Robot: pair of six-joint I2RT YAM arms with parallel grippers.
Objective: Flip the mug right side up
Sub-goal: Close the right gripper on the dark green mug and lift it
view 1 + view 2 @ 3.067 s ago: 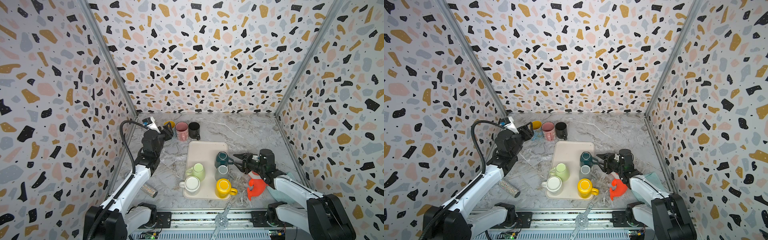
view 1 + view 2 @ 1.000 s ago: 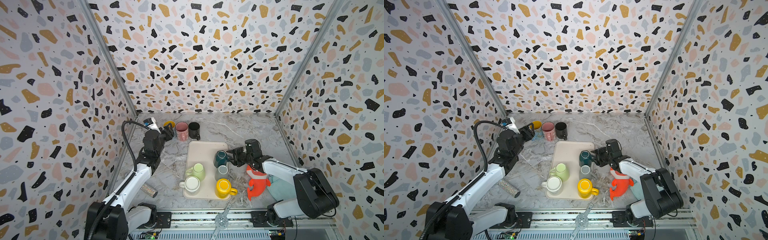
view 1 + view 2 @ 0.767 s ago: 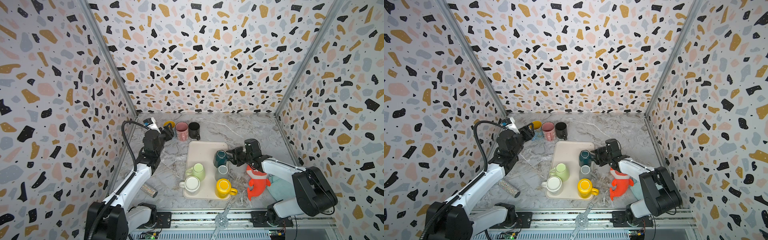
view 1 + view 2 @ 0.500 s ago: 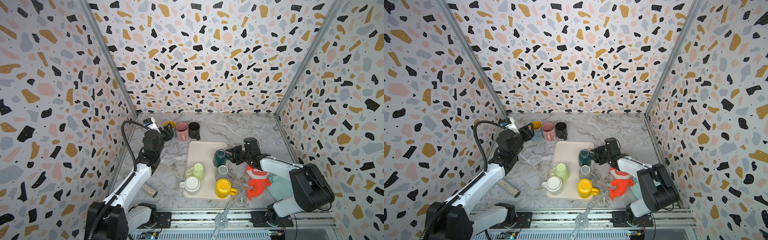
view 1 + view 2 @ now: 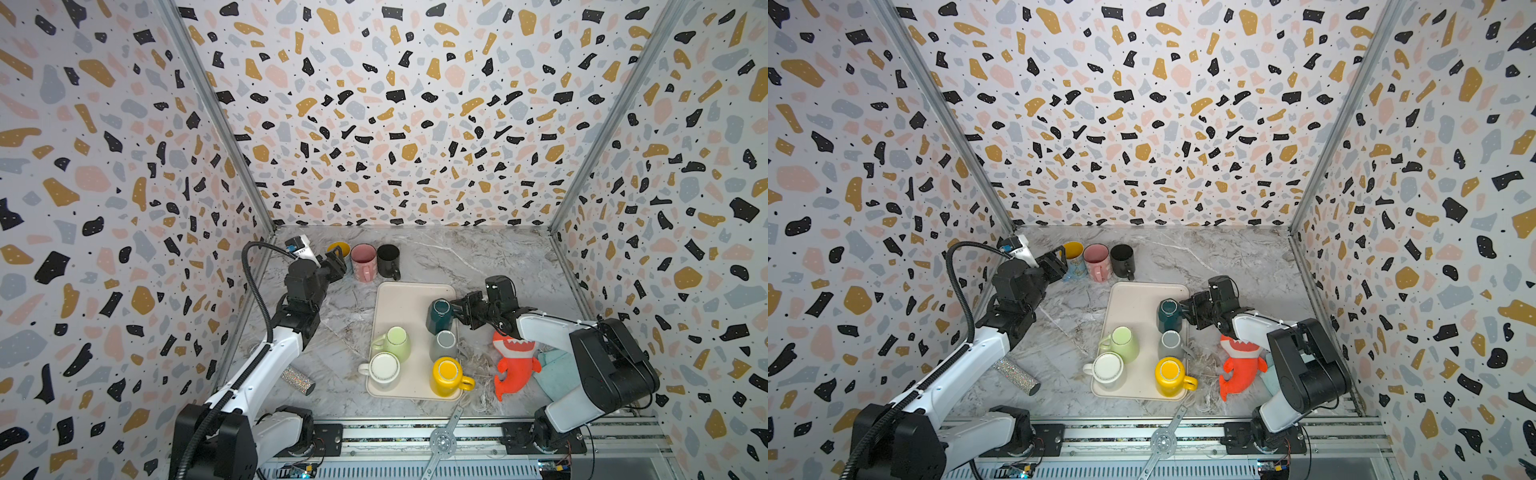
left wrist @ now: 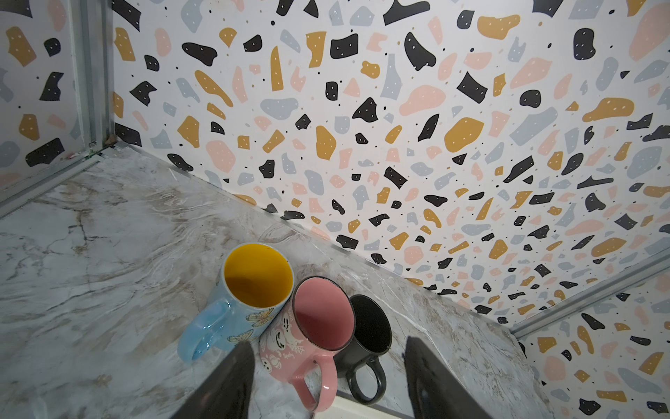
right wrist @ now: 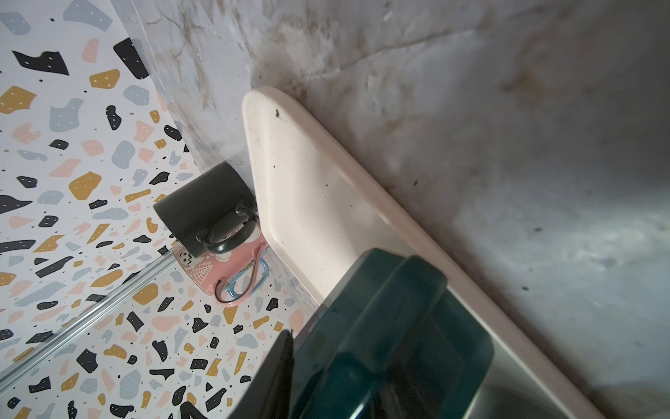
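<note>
Grasp in hand: right gripper (image 5: 457, 309) straddles the handle of the upturned teal mug (image 5: 439, 316) at the tray's (image 5: 405, 299) right edge, clamp unclear; left gripper (image 5: 336, 262) gapes empty. Next, probably: firm hold, lift, flip.

Right wrist view: the teal mug (image 7: 391, 326) is blurred, cut by the edge; black mug (image 7: 203, 210) hides much of pink mug (image 7: 212, 277).

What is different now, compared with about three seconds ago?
The right end effector moved left and toward the back, up to the teal mug. The mug's handle now lies between its jaws, but a firm grip is not certain. The mug shifted slightly left and back; the left end effector, open, the tray and all else stayed put.
</note>
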